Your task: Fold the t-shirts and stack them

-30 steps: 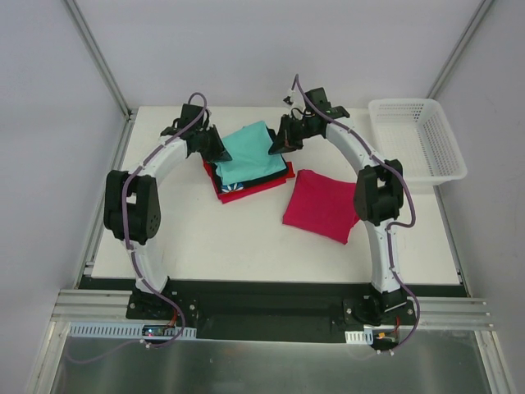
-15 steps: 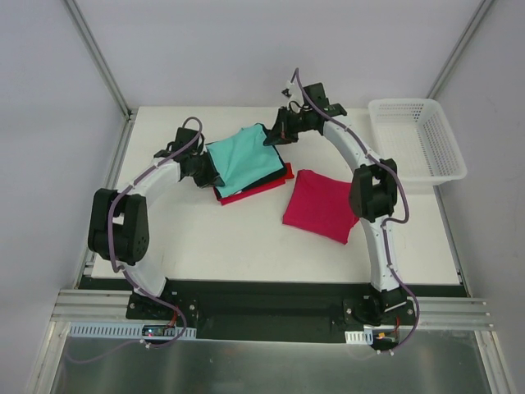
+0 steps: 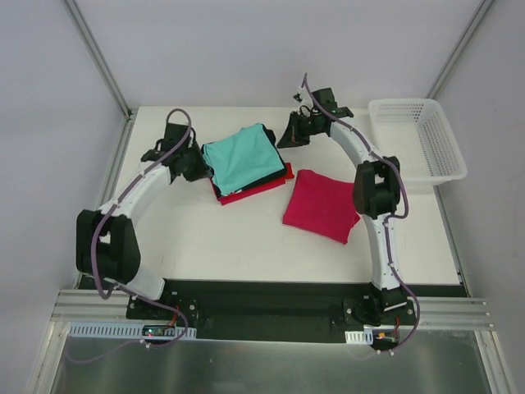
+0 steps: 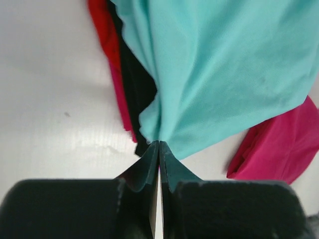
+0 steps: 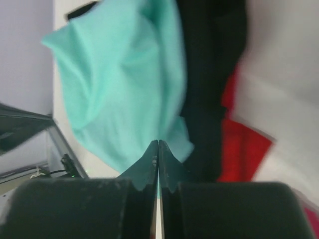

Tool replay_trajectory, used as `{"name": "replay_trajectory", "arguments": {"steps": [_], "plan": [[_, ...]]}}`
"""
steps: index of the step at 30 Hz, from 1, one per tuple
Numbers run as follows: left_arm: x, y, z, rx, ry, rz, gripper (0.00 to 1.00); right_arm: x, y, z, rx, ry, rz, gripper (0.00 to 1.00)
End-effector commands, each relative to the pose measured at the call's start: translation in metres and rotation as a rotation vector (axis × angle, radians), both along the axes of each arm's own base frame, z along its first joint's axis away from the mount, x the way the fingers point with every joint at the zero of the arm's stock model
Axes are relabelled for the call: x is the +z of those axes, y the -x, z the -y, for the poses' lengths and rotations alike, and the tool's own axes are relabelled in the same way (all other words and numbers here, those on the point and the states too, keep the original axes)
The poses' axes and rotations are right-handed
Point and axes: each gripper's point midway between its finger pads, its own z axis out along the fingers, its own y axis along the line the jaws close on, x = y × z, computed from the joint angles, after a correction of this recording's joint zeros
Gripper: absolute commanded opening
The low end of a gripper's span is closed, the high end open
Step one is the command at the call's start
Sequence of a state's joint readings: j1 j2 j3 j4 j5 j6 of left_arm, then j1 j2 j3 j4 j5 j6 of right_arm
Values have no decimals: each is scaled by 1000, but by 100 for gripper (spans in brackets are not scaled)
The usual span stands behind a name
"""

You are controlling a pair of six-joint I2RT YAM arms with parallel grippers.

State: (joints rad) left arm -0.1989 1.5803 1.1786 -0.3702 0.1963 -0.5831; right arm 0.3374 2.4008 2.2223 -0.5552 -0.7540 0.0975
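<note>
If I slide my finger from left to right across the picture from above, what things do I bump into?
Left gripper → teal shirt → pink shirt → white basket.

Bright, even, diffuse light; faint shadows on table [image 3: 205,238]. Right wrist view blurred, teal t-shirt [image 5: 119,84] smeared; left wrist sharp.

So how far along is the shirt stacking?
Done: teal tee lies on the black tee and red tee. In hand: left gripper pinches its edge; right gripper shut beside it, grip unclear. Left: crimson-pink tee, folded, lies apart on the table, not yet stacked.
</note>
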Motion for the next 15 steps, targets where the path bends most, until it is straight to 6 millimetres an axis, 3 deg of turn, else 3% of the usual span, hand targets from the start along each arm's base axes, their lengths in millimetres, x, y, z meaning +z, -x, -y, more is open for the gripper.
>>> {"name": "replay_trajectory", "arguments": {"steps": [1, 4, 9, 10, 15], "plan": [[35, 1, -70, 216, -199, 132, 0, -8, -16, 61, -82, 174, 68, 0], [30, 0, -98, 298, -223, 119, 0, -14, -24, 79, -126, 213, 59, 0], [-12, -1, -119, 323, -281, -36, 0, -26, -25, 89, -154, 275, 25, 0], [-25, -2, -120, 318, -294, -77, 0, -29, -26, 94, -173, 310, 24, 0], [-40, -9, -109, 324, -236, -147, 0, -42, -7, 90, -161, 409, -23, 0]]}}
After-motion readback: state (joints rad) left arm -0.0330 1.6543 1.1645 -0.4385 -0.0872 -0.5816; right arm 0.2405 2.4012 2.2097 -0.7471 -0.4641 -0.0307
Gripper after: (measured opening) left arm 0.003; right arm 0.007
